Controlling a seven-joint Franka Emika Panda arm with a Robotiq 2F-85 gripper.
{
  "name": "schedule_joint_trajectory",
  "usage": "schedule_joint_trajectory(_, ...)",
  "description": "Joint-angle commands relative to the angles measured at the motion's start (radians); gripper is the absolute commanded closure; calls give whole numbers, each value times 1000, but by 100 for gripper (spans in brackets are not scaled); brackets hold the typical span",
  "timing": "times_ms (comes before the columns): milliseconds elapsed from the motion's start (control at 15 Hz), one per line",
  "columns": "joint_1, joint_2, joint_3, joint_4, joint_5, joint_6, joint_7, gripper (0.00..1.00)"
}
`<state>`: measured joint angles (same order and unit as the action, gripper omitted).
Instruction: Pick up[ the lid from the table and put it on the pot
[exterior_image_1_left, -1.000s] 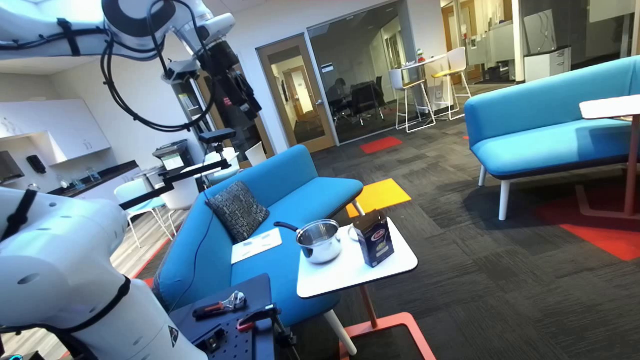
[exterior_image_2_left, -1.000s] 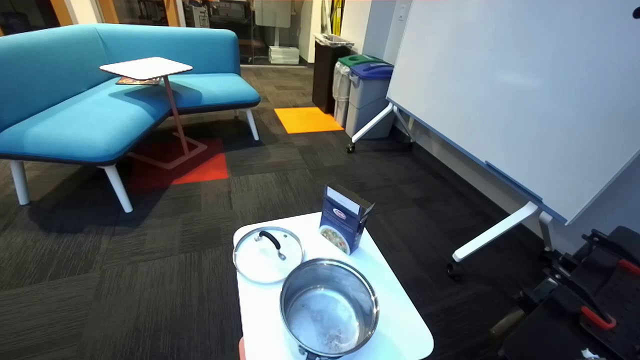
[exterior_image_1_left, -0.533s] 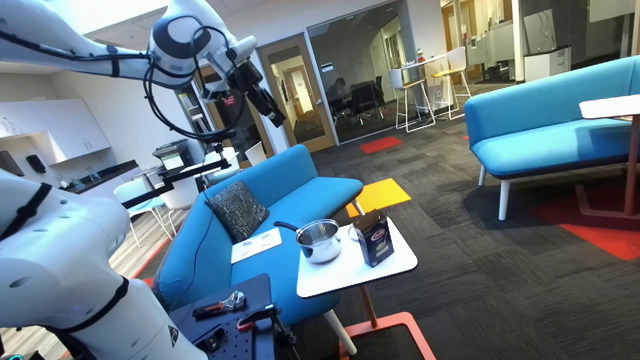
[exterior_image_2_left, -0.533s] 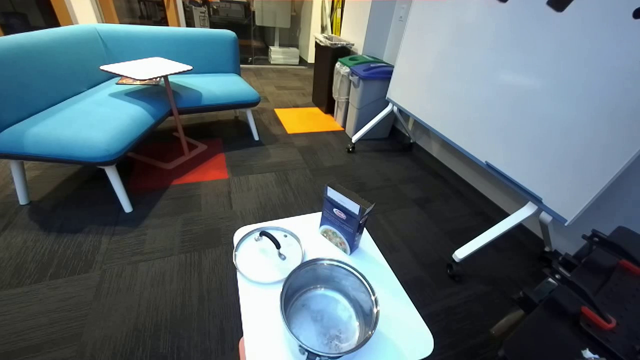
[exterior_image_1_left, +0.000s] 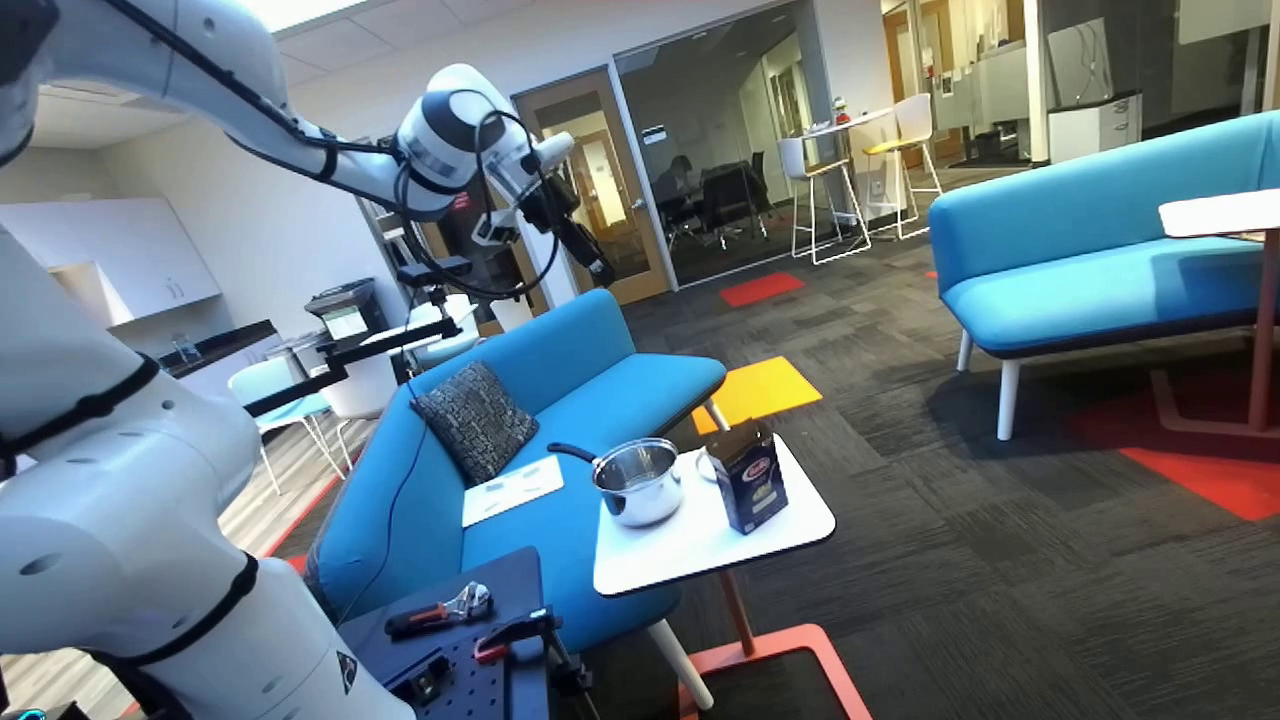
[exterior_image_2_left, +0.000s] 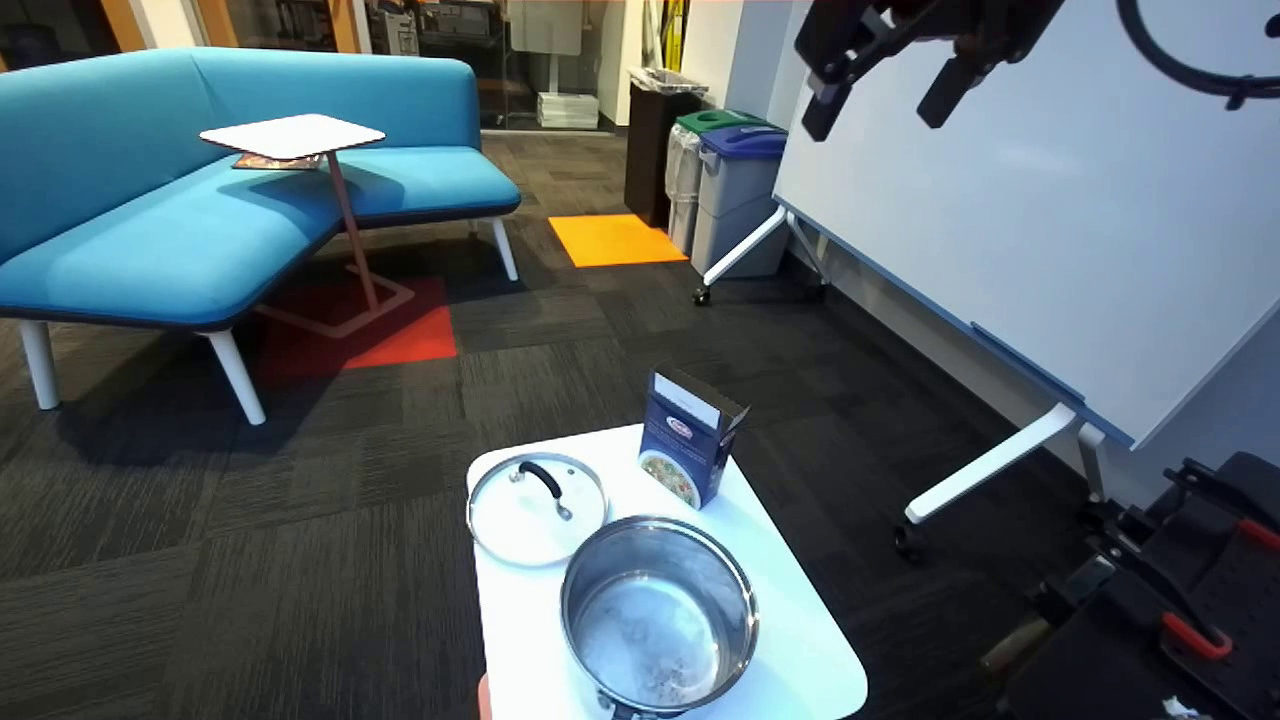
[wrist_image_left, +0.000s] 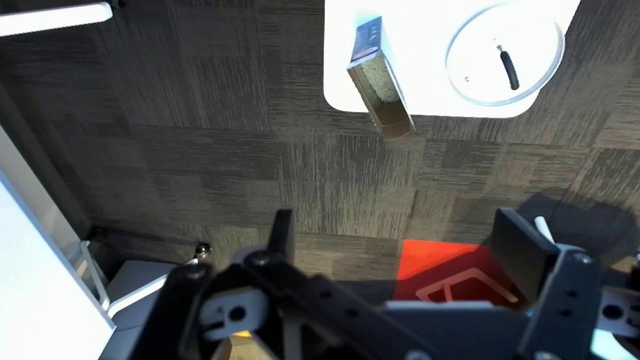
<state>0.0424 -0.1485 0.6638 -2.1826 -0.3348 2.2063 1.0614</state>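
Observation:
The round glass lid (exterior_image_2_left: 530, 515) with a metal rim and black handle lies flat on the white table (exterior_image_2_left: 800, 660), beside the pot (exterior_image_2_left: 655, 640). The pot is shiny silver, open and upright; it also shows in an exterior view (exterior_image_1_left: 640, 490) with its dark handle, and is out of the wrist view. The lid shows at top right of the wrist view (wrist_image_left: 480, 65). In an exterior view the box mostly hides it. My gripper (exterior_image_2_left: 878, 112) is open and empty, well above the table and apart from the lid; its spread fingers show in the wrist view (wrist_image_left: 395, 220).
A dark blue pasta box (exterior_image_2_left: 690, 440) with an open top stands upright on the table near the lid and pot. A blue sofa (exterior_image_1_left: 590, 405) stands beside the table. A whiteboard (exterior_image_2_left: 1050, 220) stands beyond. A wrench (exterior_image_1_left: 440, 610) lies on the robot's bench.
The arm has reached outward; the gripper has moved right and down in an exterior view and has come into the top of an exterior view. The lid, pot and box have not moved.

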Motion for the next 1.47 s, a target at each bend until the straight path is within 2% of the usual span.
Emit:
schedule_joint_trajectory(0,86,180,-52,106,-90,34,57,0)
schedule_joint_trajectory(67,118,209,-76,125,-92,44,51,0)
schedule_joint_trajectory(133,140,132,-113,62,-63,32,28,0)
schedule_joint_trajectory(267,188,166,-159,74,-62,35,25,0)
schedule_joint_trajectory(600,196,183,-173,86,-73,53,44,0)
schedule_joint_trajectory(1000,319,463,-305,208,-211,200,112,0)
schedule_joint_trajectory(1400,491,762,-459,445,-169,296,74,0)
